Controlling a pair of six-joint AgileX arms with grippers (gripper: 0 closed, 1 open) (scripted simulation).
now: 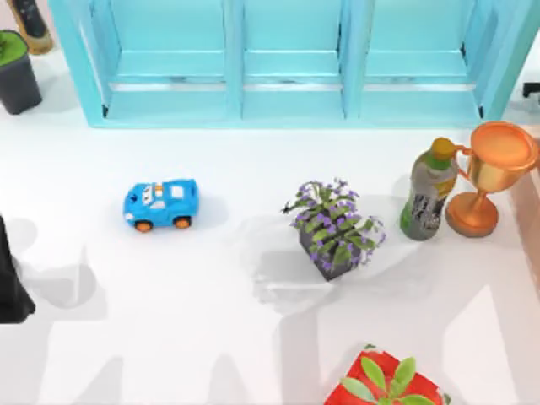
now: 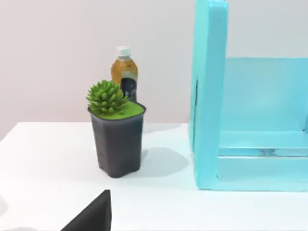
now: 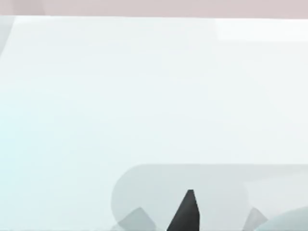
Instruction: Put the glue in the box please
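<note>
The glue is out of view, and only an edge of the box shows at the table's right edge. My left arm (image 1: 10, 283) is a dark shape parked at the table's left edge, and a dark part of my left gripper (image 2: 91, 216) shows in the left wrist view, facing the far left corner. In the right wrist view a dark tip of my right gripper (image 3: 185, 211) hangs over bare white table. Neither gripper holds anything that I can see.
A light blue shelf unit (image 1: 291, 110) with three open bays spans the back. On the table stand a blue toy car (image 1: 160, 203), a purple-flowered plant (image 1: 336, 228), a yellow-capped bottle (image 1: 429, 190), an orange trophy (image 1: 494, 173), a red-potted plant (image 1: 384, 384), and, far left, a dark-potted succulent (image 2: 117, 134) and an amber bottle (image 2: 124, 72).
</note>
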